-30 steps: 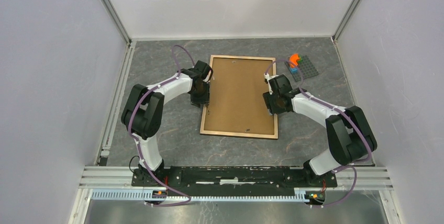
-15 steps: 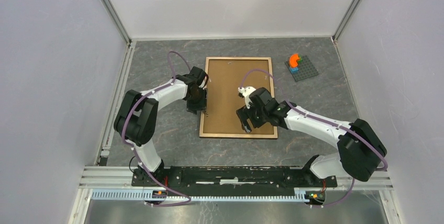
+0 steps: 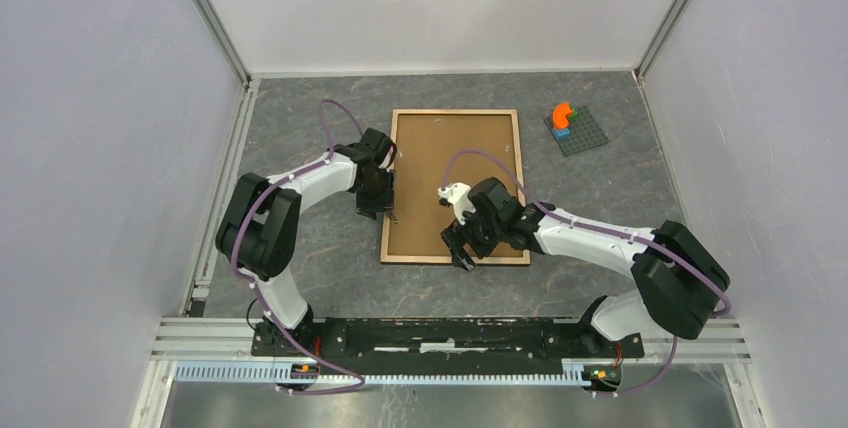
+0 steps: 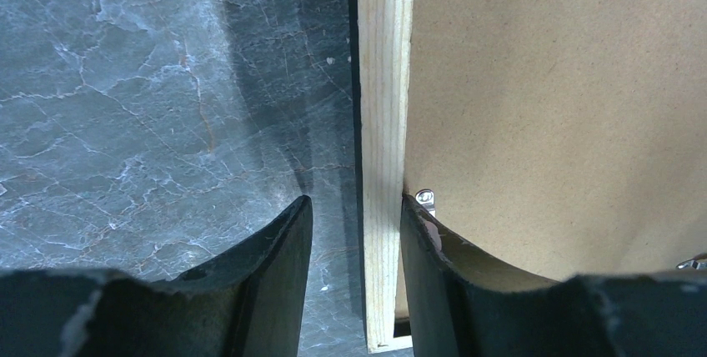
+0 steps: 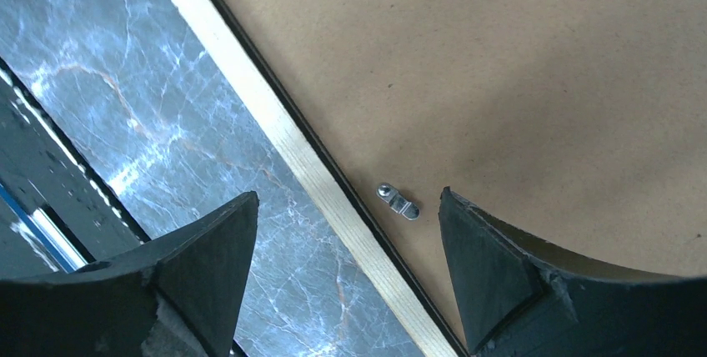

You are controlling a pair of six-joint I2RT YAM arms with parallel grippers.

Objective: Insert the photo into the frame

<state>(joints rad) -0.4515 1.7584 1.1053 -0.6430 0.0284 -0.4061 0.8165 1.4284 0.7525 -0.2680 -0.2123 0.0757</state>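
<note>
top: frame [image 3: 455,111] flat on table [image 3: 340,270], brown board [image 3: 455,163] up; left gripper [image 3: 384,212] at left rim, right gripper [image 3: 462,254] over near edge | left wrist: fingers [image 4: 283,248] a little apart, astride rim, inner one touching it, outer one just off; bases cut off | right wrist: fingers [image 5: 492,257] wide apart, holding nothing, over small clip [image 5: 398,200]

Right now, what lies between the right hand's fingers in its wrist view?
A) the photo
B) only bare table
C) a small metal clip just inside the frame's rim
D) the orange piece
C: in the right wrist view, the open right hand has a small metal clip between its fingers, on the brown backing just inside the frame rim.
</note>
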